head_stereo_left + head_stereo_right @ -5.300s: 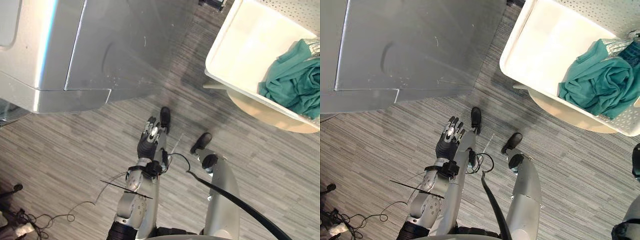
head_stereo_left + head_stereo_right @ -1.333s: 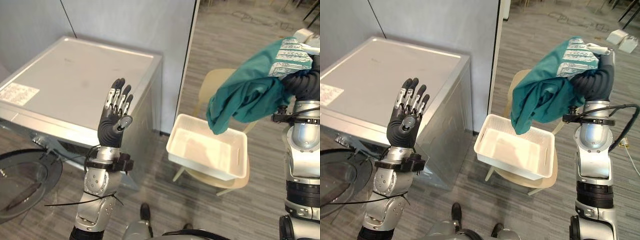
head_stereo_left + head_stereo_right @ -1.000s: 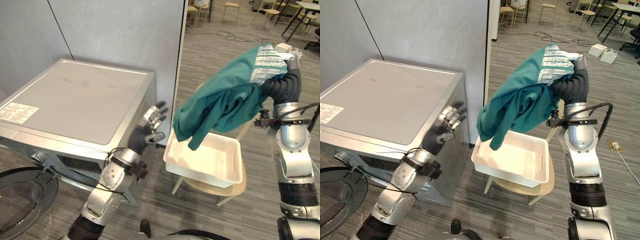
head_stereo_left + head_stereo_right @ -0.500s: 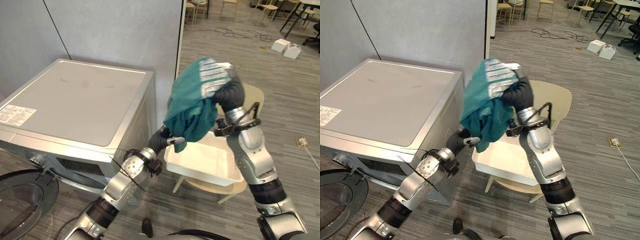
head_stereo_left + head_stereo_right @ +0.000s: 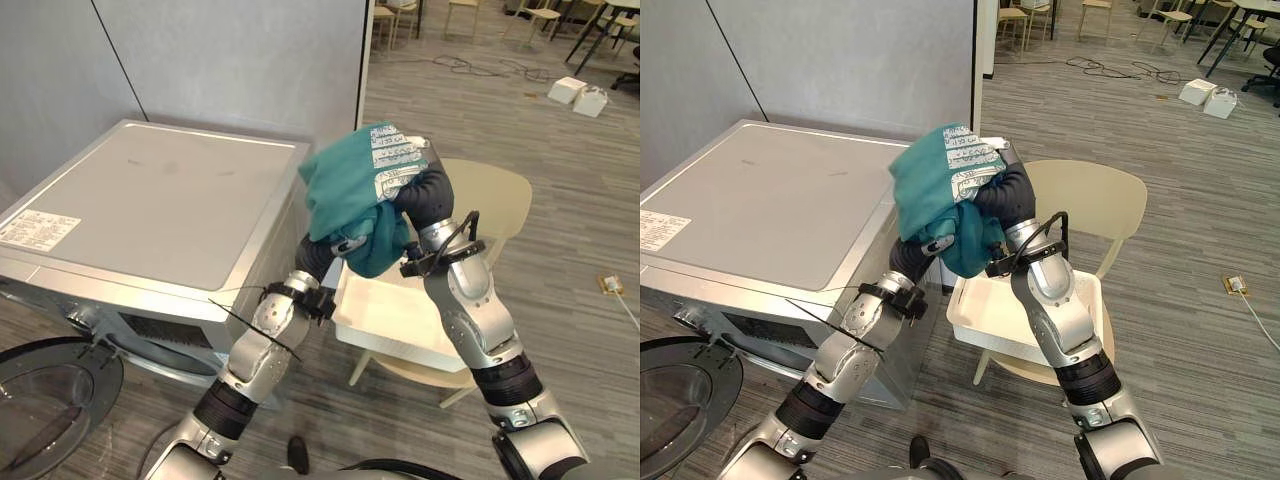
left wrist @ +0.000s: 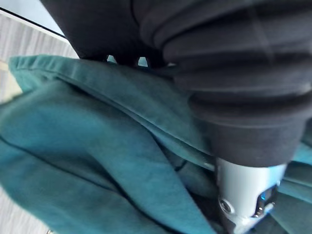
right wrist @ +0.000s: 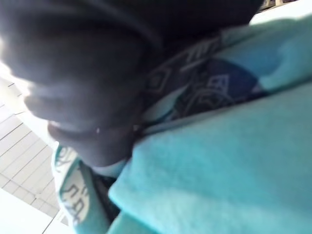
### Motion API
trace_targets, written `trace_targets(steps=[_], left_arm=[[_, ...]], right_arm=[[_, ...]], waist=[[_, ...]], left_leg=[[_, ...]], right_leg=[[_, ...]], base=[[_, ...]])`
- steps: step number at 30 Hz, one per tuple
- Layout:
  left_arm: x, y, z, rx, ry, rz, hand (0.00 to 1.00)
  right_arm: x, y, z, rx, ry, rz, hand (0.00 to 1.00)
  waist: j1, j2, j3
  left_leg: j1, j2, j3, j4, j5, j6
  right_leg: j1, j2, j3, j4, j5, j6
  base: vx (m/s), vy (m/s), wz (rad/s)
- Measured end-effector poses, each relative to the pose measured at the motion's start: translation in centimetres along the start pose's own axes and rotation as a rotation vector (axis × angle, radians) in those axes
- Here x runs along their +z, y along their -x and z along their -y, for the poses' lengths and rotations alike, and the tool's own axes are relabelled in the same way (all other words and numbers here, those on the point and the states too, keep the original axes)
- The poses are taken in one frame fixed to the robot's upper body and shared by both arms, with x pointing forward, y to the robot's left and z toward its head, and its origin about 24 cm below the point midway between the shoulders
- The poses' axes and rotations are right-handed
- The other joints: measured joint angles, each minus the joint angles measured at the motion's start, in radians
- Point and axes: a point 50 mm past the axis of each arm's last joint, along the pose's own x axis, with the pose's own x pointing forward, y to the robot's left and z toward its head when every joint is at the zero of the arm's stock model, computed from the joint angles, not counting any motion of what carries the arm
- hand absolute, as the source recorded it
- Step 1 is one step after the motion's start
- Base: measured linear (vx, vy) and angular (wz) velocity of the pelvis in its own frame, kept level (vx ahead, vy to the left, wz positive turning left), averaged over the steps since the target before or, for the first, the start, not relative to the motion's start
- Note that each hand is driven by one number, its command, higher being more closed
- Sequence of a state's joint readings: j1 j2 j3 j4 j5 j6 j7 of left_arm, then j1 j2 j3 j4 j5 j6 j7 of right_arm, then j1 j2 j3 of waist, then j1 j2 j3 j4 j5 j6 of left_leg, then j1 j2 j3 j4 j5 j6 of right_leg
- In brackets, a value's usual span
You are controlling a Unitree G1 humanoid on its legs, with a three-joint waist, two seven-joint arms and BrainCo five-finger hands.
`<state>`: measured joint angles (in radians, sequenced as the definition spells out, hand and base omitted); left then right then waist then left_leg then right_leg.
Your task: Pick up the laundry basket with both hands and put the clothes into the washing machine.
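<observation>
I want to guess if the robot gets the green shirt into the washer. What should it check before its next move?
1. Shirt clear of the basket: ok. The teal shirt is up in the air between the left hand and the right hand, apart from the white basket.
2. Firm hold: cannot tell. Cloth covers both hands.
3. Washer door open: ok. The round door of the washing machine stands open.
4. Drum opening free: cannot tell. It is hidden from here.
5. Basket steady: ok. It sits on the chair.
</observation>
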<state>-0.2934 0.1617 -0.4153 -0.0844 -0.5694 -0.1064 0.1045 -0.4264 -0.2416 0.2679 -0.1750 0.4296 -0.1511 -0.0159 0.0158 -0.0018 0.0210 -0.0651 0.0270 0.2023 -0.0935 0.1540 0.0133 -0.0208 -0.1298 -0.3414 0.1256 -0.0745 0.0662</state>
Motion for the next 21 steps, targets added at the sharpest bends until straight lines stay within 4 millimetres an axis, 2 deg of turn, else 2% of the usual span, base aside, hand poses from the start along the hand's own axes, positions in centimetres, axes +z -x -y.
trace_targets(steps=[10, 11, 16, 21], left_arm=[[0.7, 0.8, -0.4, 0.164, -0.101, 0.112, 1.00], [0.7, 0.9, -0.5, 0.172, -0.100, 0.115, 1.00], [1.2, 1.1, -1.4, 0.239, -0.129, 0.140, 1.00], [2.9, 1.8, -3.0, 0.343, -0.152, 0.224, 1.00]], right_arm=[[-1.5, 1.9, -0.2, -0.060, -0.040, -0.036, 1.00], [-1.6, 2.0, -0.2, -0.061, -0.037, -0.039, 0.00], [-2.2, 2.8, -0.2, -0.080, -0.037, -0.070, 0.00], [-2.5, 3.2, -0.1, -0.090, -0.034, -0.084, 0.00]], waist=[[0.000, 0.001, 0.000], [0.000, 0.001, 0.000], [0.000, 0.001, 0.000], [0.000, 0.001, 0.001]], left_leg=[[0.002, -0.010, 0.000, -0.001, 0.000, 0.000], [0.002, -0.010, 0.000, -0.001, 0.000, 0.000], [0.004, -0.009, 0.006, -0.001, -0.001, 0.000], [0.004, -0.008, 0.018, -0.003, -0.004, -0.003]], right_leg=[[-0.001, -0.010, 0.013, -0.007, 0.004, 0.005], [-0.001, -0.010, 0.013, -0.007, 0.004, 0.006], [-0.002, -0.010, 0.019, -0.009, 0.009, 0.006], [-0.002, -0.010, 0.034, -0.025, 0.017, 0.005]], base=[[0.00, 0.000, -0.02], [0.00, 0.000, -0.03], [0.00, 0.001, -0.03], [0.01, 0.010, -0.07]])
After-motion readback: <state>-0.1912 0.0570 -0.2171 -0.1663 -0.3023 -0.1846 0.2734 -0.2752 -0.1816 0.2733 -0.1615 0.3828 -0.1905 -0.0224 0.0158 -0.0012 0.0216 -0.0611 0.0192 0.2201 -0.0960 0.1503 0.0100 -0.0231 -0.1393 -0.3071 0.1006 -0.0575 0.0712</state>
